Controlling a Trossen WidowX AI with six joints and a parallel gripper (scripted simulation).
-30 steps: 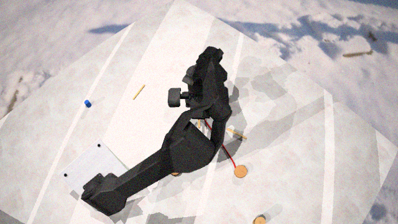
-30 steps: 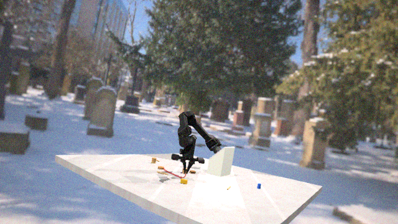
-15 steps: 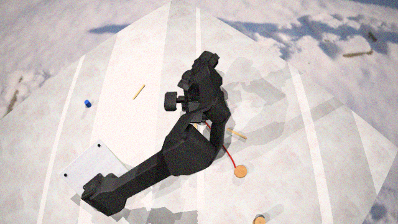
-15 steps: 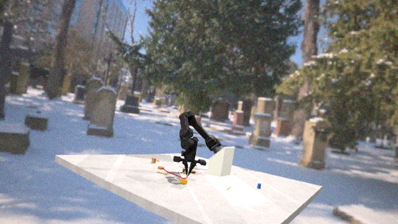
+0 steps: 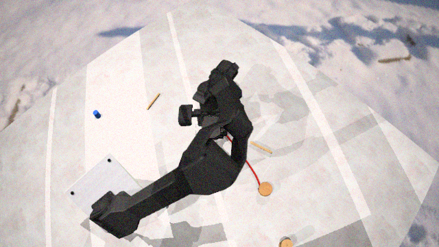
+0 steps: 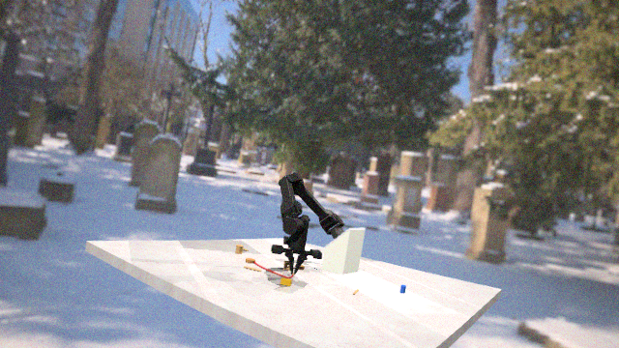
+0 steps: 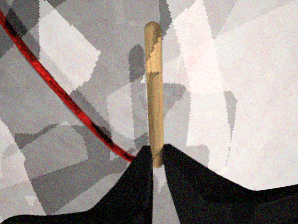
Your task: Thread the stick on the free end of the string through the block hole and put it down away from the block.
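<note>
My gripper [image 5: 222, 133] [image 6: 292, 275] [image 7: 156, 151] is low over the table, shut on the wooden stick [image 7: 155, 95]. The stick points away from the fingertips in the wrist view, held near one end. The red string [image 5: 253, 170] [image 6: 271, 272] [image 7: 65, 100] runs from the round wooden button [image 5: 265, 189] [image 6: 250, 260] to the fingers; its join to the stick is hidden. The yellow-orange block [image 6: 286, 282] stands on the table close beside the fingertips in the exterior view. The arm hides it in the top view, and its hole cannot be made out.
Loose sticks [image 5: 153, 101] [image 5: 261, 147] lie on either side of the arm. A blue cylinder [image 5: 97, 114] [image 6: 402, 289] stands farther off. A pale wedge [image 5: 103, 178] [image 6: 343, 251] is near the arm's base. Another round wooden piece [image 5: 286, 243] [image 6: 240, 249] lies beyond the button.
</note>
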